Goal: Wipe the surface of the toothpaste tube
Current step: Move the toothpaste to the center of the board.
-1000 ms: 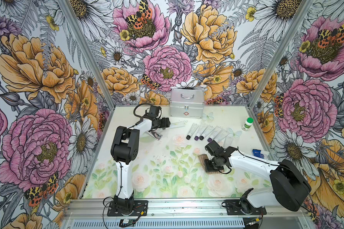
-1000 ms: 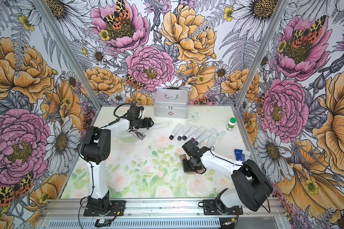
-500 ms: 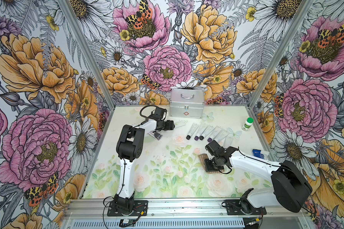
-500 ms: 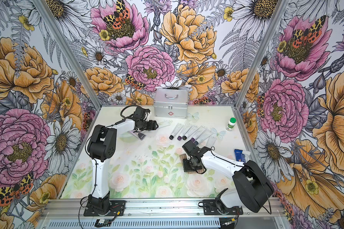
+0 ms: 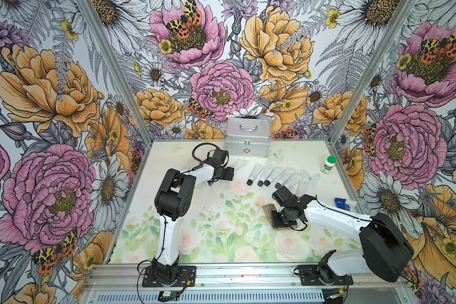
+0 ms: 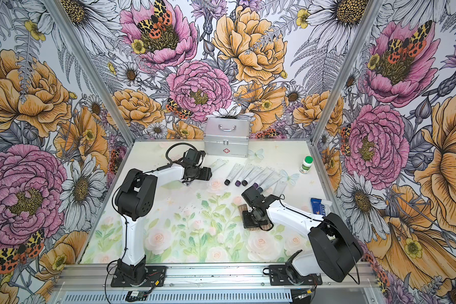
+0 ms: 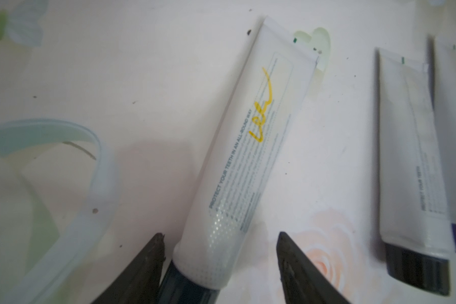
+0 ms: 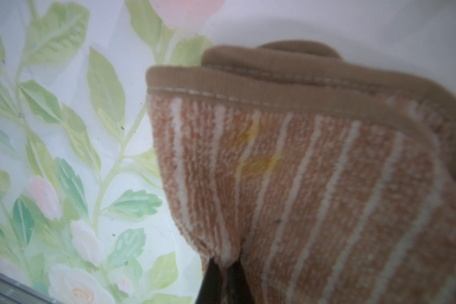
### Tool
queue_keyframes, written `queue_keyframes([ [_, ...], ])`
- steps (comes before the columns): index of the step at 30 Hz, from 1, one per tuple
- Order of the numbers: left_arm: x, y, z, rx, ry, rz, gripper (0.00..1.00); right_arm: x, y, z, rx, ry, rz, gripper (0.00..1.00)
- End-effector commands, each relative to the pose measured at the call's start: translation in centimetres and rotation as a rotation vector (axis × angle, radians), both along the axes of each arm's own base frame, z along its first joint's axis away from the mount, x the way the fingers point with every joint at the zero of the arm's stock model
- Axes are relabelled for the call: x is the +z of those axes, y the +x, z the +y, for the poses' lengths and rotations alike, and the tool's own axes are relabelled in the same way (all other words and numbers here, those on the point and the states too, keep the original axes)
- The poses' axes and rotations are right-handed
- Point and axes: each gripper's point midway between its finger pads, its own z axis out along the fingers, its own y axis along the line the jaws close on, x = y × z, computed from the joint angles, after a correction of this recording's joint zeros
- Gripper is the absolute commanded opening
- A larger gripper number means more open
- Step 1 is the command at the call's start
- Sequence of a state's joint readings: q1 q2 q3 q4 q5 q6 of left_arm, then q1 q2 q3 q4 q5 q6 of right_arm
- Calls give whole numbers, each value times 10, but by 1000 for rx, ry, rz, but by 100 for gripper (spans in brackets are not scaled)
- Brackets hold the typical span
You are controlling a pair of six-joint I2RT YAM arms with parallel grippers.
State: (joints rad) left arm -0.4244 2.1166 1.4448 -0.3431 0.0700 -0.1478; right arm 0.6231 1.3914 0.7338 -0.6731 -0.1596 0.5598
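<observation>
A white toothpaste tube (image 7: pixel 250 136) with a dark cap and a yellow scribble on its side lies flat on the floral table. My left gripper (image 7: pixel 219 236) is open and straddles its cap end; one fingertip (image 7: pixel 157 243) is close against the cap, the other stands apart. Both top views show this gripper (image 5: pixel 231 173) (image 6: pixel 209 173) at the tube (image 5: pixel 239 163) (image 6: pixel 218 164) in front of the silver case. My right gripper (image 8: pixel 223 260) is shut on a fold of a brown striped cloth (image 8: pixel 300 171), which lies on the table at centre right (image 5: pixel 268 209).
A row of several more tubes (image 5: pixel 270 175) lies to the right of the marked tube. A silver case (image 5: pixel 247 139) stands at the back wall. A green-capped bottle (image 5: pixel 328 164) and a blue packet (image 5: pixel 342 204) sit at the right edge.
My left arm has reached to the right up to the tube, and its jaws have narrowed around the cap end. The right arm and cloth have stayed put.
</observation>
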Motion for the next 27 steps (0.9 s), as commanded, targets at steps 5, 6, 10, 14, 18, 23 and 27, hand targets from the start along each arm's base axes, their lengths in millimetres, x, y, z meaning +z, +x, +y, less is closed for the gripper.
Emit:
queue_keyframes([
  [5,-5,-16,13,-6,146,-16,56,4,5,-1,-5,-10,-27,0],
  [6,-5,-16,13,-10,152,-17,53,4,5,-1,-3,-10,-28,0],
  [10,-8,-18,15,-15,170,-16,42,4,5,-1,-3,-11,-26,0],
  [14,-8,-22,17,-15,182,-15,35,3,5,-1,-3,-13,-23,0],
  [18,-6,-28,19,-10,174,-19,30,4,7,0,-2,-13,-27,0],
  [23,6,-44,14,-12,122,-37,29,5,10,3,1,-11,-27,0],
  [27,14,-74,1,-39,109,-55,29,8,15,7,9,-5,-34,0],
])
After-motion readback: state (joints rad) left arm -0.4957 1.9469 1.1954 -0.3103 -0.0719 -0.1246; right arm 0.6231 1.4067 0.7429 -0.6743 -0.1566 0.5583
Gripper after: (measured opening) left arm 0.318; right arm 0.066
